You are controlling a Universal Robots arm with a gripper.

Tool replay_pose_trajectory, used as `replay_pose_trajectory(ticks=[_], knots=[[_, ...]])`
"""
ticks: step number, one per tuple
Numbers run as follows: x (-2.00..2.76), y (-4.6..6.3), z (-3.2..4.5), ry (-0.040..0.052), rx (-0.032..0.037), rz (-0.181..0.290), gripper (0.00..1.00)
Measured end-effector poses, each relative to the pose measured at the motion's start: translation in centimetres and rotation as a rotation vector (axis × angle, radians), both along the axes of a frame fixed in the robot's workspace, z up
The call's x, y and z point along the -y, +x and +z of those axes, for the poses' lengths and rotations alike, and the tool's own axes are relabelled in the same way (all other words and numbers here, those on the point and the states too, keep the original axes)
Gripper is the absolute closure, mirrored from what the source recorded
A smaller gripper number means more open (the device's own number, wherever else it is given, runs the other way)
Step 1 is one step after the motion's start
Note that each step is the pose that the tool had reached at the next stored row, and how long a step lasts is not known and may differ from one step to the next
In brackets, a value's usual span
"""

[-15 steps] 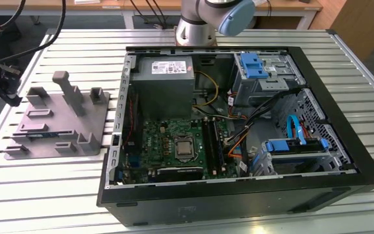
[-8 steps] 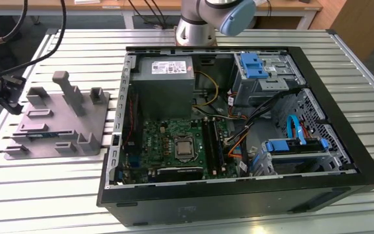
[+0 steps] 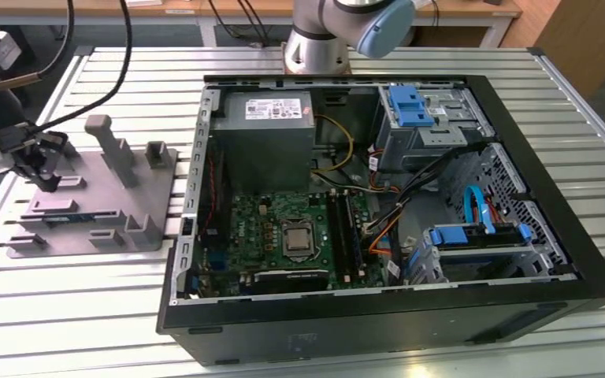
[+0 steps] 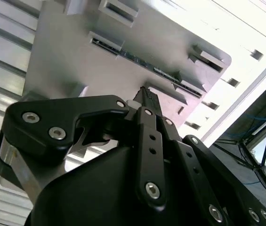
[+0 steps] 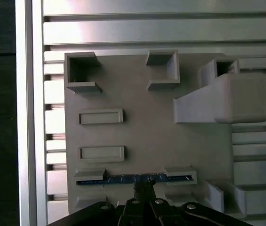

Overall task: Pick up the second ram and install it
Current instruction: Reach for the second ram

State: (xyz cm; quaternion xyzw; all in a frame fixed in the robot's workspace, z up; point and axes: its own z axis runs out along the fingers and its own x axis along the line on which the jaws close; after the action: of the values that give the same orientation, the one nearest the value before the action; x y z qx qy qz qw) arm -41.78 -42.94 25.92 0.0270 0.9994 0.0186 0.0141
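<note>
Spanning the scene: a table (image 3: 82,311) of ribbed aluminium slats. A wooden bench (image 3: 176,8) lies past its far edge, and black cables (image 3: 113,71) hang at the exterior view's far left. The arm's base (image 3: 318,43) stands at the table's far side, behind the computer case (image 3: 387,319).

The grey fixture (image 3: 113,213) lies flat on the slats, just beside the case on the exterior view's left.

The exterior view gives the case open on its side. Inside are a green motherboard (image 3: 271,236), a grey power supply (image 3: 265,130) at the far end, drive cages with blue latches (image 3: 408,106) on the exterior view's right, and loose wiring between them.

The first wrist view gives the fixture's layout. It has four open-sided pockets, two low rectangular blocks, and one tall wedge-shaped post (image 5: 227,101). The second ram (image 5: 123,179) stands on edge as a thin blue strip, its ends seated in two slotted holders on the fixture.

The gripper (image 5: 144,187) is over the fixture at the ram's middle. Both wrist views show the fingertips drawn together to a single point. I cannot tell whether they touch the strip.
</note>
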Motion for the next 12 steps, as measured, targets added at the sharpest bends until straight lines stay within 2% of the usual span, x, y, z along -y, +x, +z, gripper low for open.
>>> replay_pose_trajectory(ticks=[5, 7, 8, 12], knots=[[0.00, 0.4, -0.91, -0.0004, -0.0003, 0.002, 0.90], [0.01, 0.6, -1.19, -0.0014, -0.0041, 0.005, 0.90], [0.01, 0.6, -1.24, -0.0032, -0.0119, 0.007, 0.90], [0.00, 0.8, -1.40, -0.0162, -0.0573, 0.014, 0.90]])
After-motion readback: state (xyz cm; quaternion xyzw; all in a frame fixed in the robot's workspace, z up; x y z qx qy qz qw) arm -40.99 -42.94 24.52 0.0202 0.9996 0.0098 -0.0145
